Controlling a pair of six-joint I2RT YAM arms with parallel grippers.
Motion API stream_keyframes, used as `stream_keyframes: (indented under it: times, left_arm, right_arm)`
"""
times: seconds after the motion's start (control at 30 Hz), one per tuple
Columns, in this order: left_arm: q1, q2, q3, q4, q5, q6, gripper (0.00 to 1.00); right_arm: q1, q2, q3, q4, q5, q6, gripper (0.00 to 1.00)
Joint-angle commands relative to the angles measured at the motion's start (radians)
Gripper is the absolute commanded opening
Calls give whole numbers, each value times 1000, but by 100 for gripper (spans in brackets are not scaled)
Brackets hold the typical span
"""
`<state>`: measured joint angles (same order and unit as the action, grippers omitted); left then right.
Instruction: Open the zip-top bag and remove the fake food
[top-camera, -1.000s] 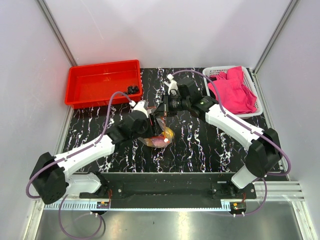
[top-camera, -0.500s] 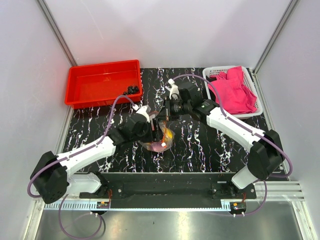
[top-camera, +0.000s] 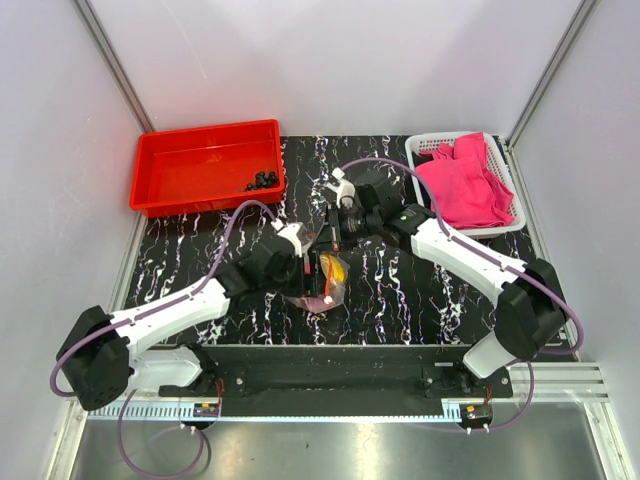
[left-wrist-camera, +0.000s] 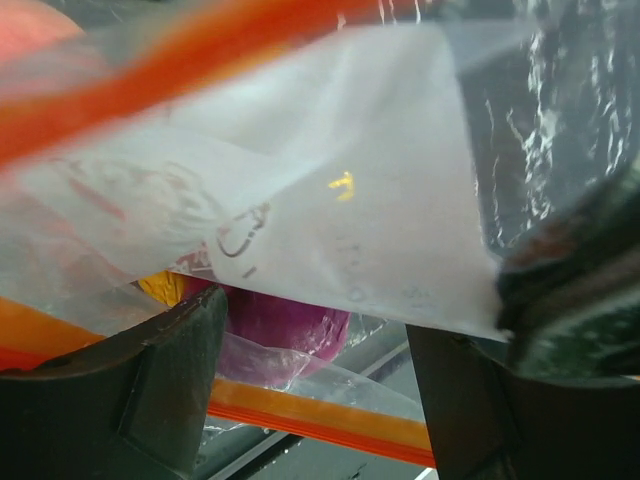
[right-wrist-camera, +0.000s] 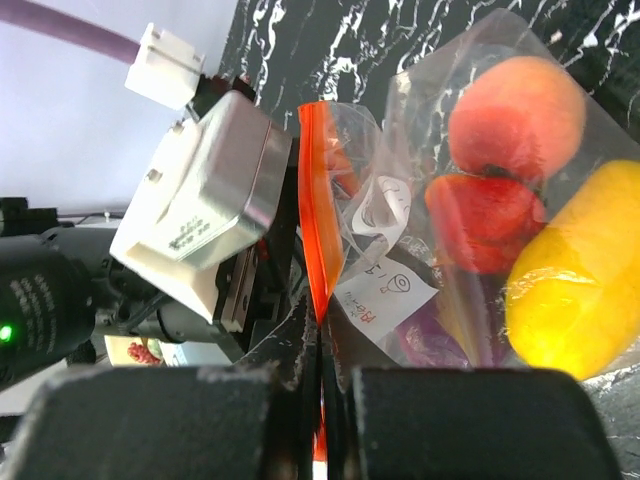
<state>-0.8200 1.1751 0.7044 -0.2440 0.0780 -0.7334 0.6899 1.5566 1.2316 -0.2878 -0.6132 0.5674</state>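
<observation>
Moved: since a second ago the zip-top bag (top-camera: 323, 283) and both grippers are shifted toward 6 o'clock, and the bag is drawn narrower and more upright.
Meaning: the pouch is judged to be lifted and tensioned for parting the mouth. None of the fake food is out yet.
Left gripper (top-camera: 303, 268): it is set at 9 o'clock of the bag with its jaws spread. Clear film is draped between them, and no pinch is seen.
Bag: it is held just above the table (top-camera: 410, 290), near its middle.
Fake food: the purple piece (left-wrist-camera: 290, 325), yellow fruit (right-wrist-camera: 570, 300), red piece (right-wrist-camera: 480, 220) and peach ball (right-wrist-camera: 515, 105) are all seen inside the bag.
Right gripper (right-wrist-camera: 320, 345): it is set at 12 o'clock of the bag, with its jaws pressed together on the zip strip (right-wrist-camera: 315, 220).
Far edge: a red tray (top-camera: 205, 130) is seen at 11 o'clock and a basket (top-camera: 425, 145) of pink cloth (top-camera: 465, 185) at 1 o'clock.
</observation>
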Motion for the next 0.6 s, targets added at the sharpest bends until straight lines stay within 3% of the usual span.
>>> stream_keyframes:
  times: [0.0, 0.1, 0.27, 0.57]
  left_arm:
    - [-47, 26, 6, -18, -40, 20, 72]
    - [-89, 32, 20, -52, -119, 20, 66]
    - [-148, 58, 44, -100, -196, 19, 77]
    - [-223, 152, 98, -138, -291, 6, 78]
  right_arm:
    - [13, -33, -15, 25, -28, -24, 0]
    - [13, -35, -29, 24, -25, -32, 0]
    - [13, -41, -55, 27, -25, -46, 0]
    - [13, -53, -92, 33, -17, -55, 0]
